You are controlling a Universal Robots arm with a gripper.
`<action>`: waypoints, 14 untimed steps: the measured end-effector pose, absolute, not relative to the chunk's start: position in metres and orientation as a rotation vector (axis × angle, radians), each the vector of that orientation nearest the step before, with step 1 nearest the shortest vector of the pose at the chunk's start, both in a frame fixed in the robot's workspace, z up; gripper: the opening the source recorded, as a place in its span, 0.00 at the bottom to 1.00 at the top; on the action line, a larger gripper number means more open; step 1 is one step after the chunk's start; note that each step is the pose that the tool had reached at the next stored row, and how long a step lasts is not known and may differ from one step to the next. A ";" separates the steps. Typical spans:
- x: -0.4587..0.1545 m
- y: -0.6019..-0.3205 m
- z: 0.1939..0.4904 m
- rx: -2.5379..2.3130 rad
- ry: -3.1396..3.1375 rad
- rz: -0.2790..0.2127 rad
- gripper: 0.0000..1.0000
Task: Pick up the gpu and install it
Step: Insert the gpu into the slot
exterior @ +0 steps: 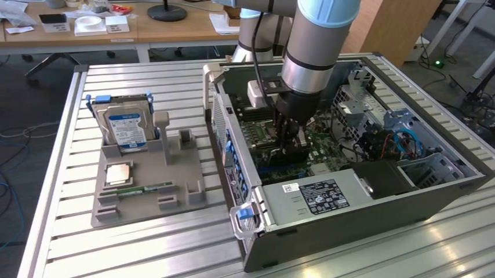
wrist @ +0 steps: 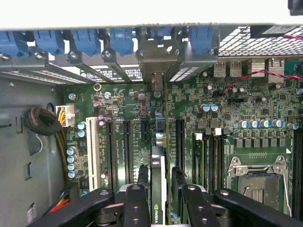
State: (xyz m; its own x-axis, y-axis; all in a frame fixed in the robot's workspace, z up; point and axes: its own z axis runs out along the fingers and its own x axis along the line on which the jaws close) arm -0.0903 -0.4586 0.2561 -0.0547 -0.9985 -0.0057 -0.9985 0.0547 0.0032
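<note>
gripper (wrist: 159, 174) inside pc case (exterior: 348, 229), jaws slightly apart, straddling upright gpu (wrist: 158, 201) standing in motherboard (wrist: 227, 113) slot

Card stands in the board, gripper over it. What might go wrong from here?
The gpu stands edge-on in its slot with the gripper astride it; any sideways pull-away may tilt or unseat it. Its bracket sits among the blue latches; whether it is fully home cannot be told, so it may be half seated.

Bright even light w/ soft shadows
</note>
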 end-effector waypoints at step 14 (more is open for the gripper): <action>-0.090 -0.459 0.263 -2.158 2.280 0.010 0.33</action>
